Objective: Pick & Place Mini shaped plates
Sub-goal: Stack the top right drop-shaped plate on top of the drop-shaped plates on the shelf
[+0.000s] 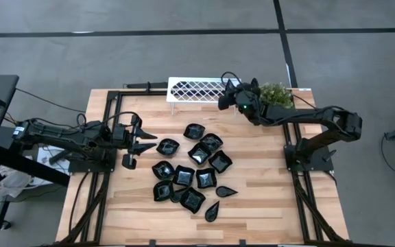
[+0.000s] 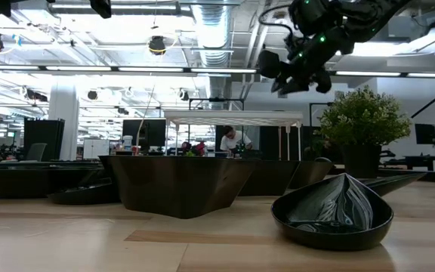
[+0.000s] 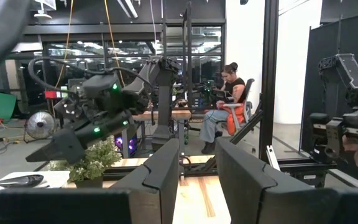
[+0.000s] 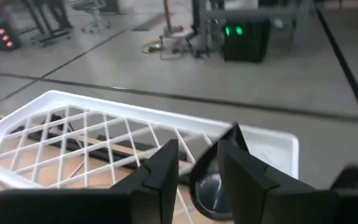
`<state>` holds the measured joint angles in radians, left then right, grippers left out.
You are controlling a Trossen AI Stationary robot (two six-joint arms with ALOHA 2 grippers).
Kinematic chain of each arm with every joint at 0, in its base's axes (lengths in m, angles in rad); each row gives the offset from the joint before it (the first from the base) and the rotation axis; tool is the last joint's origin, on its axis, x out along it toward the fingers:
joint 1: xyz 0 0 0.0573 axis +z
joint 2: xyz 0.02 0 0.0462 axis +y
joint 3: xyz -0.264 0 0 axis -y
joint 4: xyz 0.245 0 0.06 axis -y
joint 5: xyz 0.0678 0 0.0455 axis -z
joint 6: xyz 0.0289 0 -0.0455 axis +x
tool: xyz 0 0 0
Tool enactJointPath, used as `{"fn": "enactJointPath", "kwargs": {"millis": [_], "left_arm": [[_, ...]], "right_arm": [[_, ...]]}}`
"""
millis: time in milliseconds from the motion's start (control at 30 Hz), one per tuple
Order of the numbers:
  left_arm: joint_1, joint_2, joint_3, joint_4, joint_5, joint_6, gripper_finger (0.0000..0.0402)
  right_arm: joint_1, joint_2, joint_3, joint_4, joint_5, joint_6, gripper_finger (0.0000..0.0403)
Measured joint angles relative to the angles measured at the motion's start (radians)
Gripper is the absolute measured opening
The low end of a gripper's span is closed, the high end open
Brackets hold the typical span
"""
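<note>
Above the far end of the table, the right gripper (image 1: 223,91) hangs over the white tray (image 1: 190,90), its fingers (image 4: 160,171) standing narrowly apart. Just past them in the right wrist view a black dish (image 4: 213,186) lies on the lattice at the tray's near corner; nothing sits between the fingers, so we judge that dish released, not held.

To finish this step well, we would lift the gripper straight up, so that neither finger catches the glossy rim and drags the dish off the lattice. We would also watch the green plant (image 1: 277,94) just beside the wrist when the arm swings toward the pile.

The left gripper (image 1: 140,136) waits high at the left side of the table, fingers (image 3: 163,174) parted a little and holding nothing, with its tips well higher than the nearest dish (image 1: 167,146).

The remaining dishes (image 1: 196,168) lie clustered at mid-table, many touching or overlapping. They are small, shiny and dark, seemingly glazed ceramic or hard plastic; we cannot tell which. Shapes vary: squarish ones with upturned corners, scalloped rounds, and teardrops (image 1: 213,211) at the near edge. From table height, one teardrop (image 2: 332,210) shows a deep bowl, a thin raised lip and a streaked sheen. Slick walls like these are likely to slip under a shallow pinch, so a grip across the rim looks safest.

The tray is a stiff white grid on short legs. The table (image 1: 266,199) is pale wooden plank.
</note>
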<state>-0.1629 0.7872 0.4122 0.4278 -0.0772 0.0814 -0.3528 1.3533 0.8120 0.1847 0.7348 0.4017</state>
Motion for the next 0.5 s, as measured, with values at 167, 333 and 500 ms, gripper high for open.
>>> {"fn": "enactJointPath", "kwargs": {"millis": [167,333,500], "left_arm": [[0.000,0.000,0.000,0.000,0.000,0.000,0.0108],[0.000,0.000,0.000,0.000,0.000,0.000,0.0108],[0.000,0.000,0.000,0.000,0.000,0.000,0.0108]], "right_arm": [[-0.001,0.000,0.000,0.011,0.007,-0.091,0.0107],[-0.022,0.000,0.001,0.013,0.120,-0.210,0.0107],[-0.044,0.001,0.059,0.020,0.255,-0.544,0.0107]]}}
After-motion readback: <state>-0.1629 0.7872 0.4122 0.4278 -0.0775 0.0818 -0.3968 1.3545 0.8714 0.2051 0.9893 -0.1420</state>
